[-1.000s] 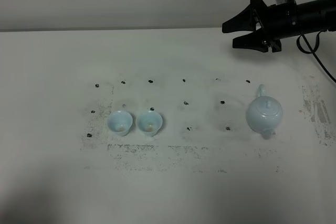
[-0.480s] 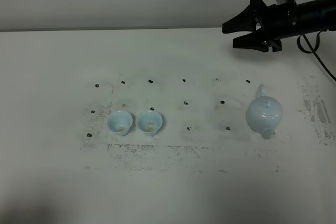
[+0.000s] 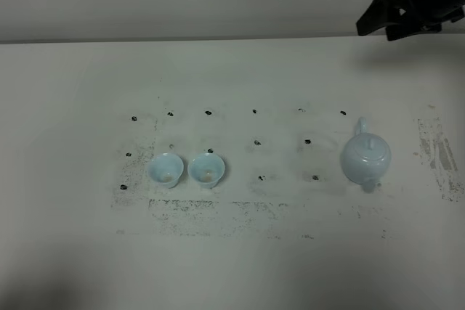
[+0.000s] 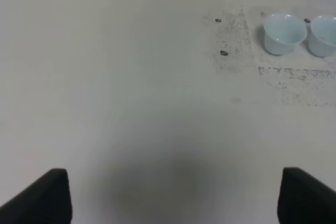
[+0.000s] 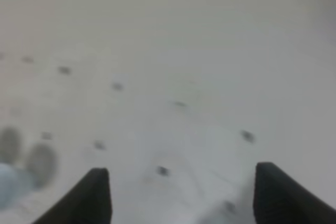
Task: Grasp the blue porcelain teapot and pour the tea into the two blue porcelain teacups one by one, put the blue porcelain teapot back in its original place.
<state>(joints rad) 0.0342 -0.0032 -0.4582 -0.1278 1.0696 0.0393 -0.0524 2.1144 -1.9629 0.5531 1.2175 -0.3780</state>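
The blue porcelain teapot [image 3: 366, 159] stands upright on the right of the table, lid on, with nothing touching it. The two blue porcelain teacups [image 3: 165, 170] [image 3: 207, 170] sit side by side at centre left. My right gripper [image 3: 376, 28] hangs open in the air at the far back right, well away from the teapot. Its wrist view is blurred and shows both fingers [image 5: 84, 198] spread with table and part of the teapot between them. In the left wrist view the left gripper [image 4: 178, 196] is open over bare table, and the two teacups [image 4: 284, 32] [image 4: 323, 35] lie far off.
Small black marks [image 3: 256, 142] dot the white table [image 3: 240, 266] in rows between the cups and the teapot. Scuffed grey patches [image 3: 439, 154] lie to the right of the teapot and in front of the cups. A pale wall runs along the back edge.
My right arm has pulled back to the right and upward, still open, so only its fingers show at the corner of the high view. The teapot and cups have not moved.
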